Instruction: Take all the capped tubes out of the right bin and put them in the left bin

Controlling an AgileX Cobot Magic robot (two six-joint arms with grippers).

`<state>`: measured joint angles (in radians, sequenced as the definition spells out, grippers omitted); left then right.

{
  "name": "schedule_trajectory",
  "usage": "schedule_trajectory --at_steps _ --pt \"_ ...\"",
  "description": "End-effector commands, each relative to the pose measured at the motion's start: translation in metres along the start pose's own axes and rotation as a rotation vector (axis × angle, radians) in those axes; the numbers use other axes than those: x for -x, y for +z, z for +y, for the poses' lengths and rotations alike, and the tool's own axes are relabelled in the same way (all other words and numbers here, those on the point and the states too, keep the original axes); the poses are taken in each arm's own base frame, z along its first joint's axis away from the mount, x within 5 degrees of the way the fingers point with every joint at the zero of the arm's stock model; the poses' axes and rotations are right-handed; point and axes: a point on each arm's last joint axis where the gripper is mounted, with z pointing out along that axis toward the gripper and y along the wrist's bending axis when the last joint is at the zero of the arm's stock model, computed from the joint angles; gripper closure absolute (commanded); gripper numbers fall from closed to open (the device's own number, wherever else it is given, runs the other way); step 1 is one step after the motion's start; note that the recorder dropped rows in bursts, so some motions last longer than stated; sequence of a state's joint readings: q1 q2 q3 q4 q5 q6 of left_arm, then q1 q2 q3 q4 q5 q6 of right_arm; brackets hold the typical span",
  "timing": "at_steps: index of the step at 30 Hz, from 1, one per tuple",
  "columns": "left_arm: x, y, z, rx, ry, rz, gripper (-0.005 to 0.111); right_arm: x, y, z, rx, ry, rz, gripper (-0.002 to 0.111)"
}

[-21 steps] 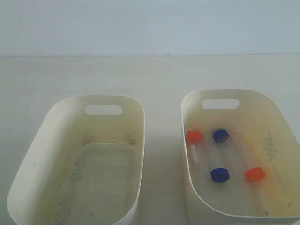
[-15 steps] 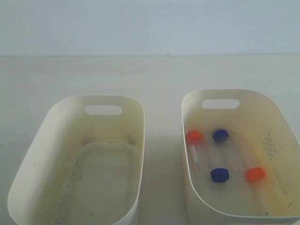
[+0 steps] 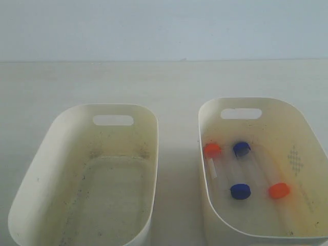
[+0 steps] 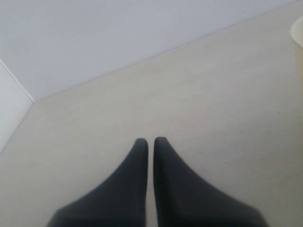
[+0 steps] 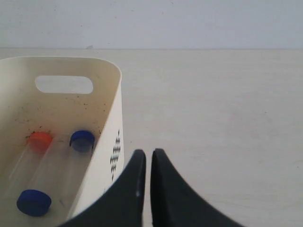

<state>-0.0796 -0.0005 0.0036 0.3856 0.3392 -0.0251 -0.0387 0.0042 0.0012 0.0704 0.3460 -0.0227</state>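
- Pale cream table (image 3: 174,87) is shown across the middle and lower exterior view, and a plain grey-blue wall (image 3: 164,25) fills the upper band.
- The left bin (image 3: 66,138), a cream oval tub, is set at the lower left of the exterior view. A slot handle (image 3: 113,120) is cut in its far wall, and only dark specks are seen inside.
- The right bin (image 3: 287,123), a matching tub, is set at the lower right, with a strip of bare table between the two bins. A grey dotted diamond mark (image 3: 294,160) is seen on its right inner wall.
- The left gripper (image 4: 150,142) is shown over bare table. Its dark fingers are drawn together with only a thin slit between them, and nothing is gripped.
- The right gripper (image 5: 147,153) is likewise clenched and empty. It is placed just beside the outer wall of the right bin, outside it.
- The capped tubes (image 3: 240,191) are all found on the floor of the right bin, lying on their sides.
  - Nearer the handle wall, an orange-red cap (image 3: 212,150) is seen at the left, with a dark blue cap (image 3: 241,149) to its right.
  - Lower in the frame, a second dark blue cap is flanked on its right by a second orange-red cap (image 3: 279,190).
  - The clear bodies are too faint to be traced fully.
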Motion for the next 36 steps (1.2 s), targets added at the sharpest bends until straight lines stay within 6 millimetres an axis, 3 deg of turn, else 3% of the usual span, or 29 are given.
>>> schedule_trajectory --at_steps 1,12,19,29,31,36 --pt "0.001 0.000 0.000 -0.005 -0.011 -0.008 0.102 0.002 0.000 0.000 0.002 -0.001 -0.017 0.104" --pt "0.001 0.000 0.000 -0.005 -0.011 -0.008 0.102 0.005 -0.001 0.000 -0.005 -0.040 -0.056 0.104" --pt "0.001 0.000 0.000 -0.005 -0.011 -0.008 0.102 0.037 -0.008 -0.001 -0.021 -0.072 -0.412 0.104" --pt "0.001 0.000 0.000 -0.005 -0.011 -0.008 0.102 0.061 -0.023 -0.002 -0.028 -0.009 -0.728 0.104" --pt "0.001 0.000 0.000 -0.005 -0.011 -0.008 0.102 0.065 -0.026 -0.003 -0.033 0.007 -0.750 0.104" --pt "0.001 0.000 0.000 -0.005 -0.011 -0.008 0.102 0.106 -0.046 0.001 -0.057 -0.102 -0.747 0.104"
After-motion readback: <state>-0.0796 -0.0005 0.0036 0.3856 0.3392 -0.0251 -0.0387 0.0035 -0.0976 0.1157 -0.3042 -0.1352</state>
